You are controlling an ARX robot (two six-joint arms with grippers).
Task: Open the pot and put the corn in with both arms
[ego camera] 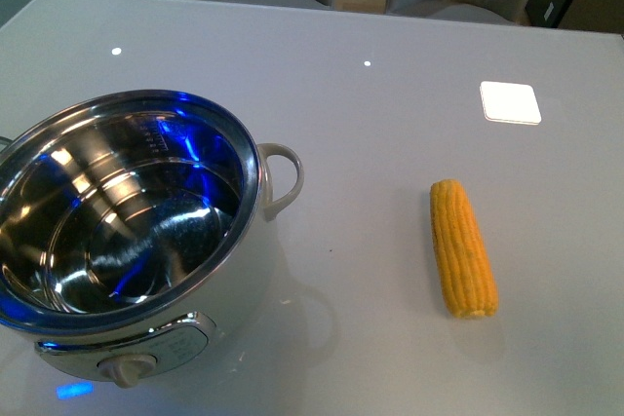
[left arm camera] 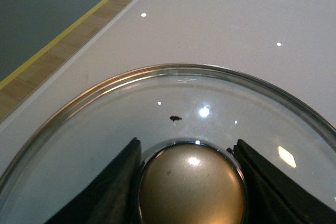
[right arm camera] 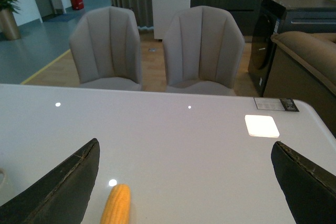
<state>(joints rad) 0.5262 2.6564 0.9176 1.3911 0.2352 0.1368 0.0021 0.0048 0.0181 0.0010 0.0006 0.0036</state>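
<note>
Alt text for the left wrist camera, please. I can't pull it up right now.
The left gripper has its black fingers close against both sides of the brass-coloured knob of a steel-rimmed glass lid. Beyond the lid lies the white table.

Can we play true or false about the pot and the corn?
1. The corn is inside the pot. False: it lies on the table, beside the pot.
2. The pot has no lid on it. True.
3. The left gripper grips the glass lid by its round knob. True.
4. The right gripper is squeezing the corn. False: its jaws are wide open and the corn lies untouched on the table.
</note>
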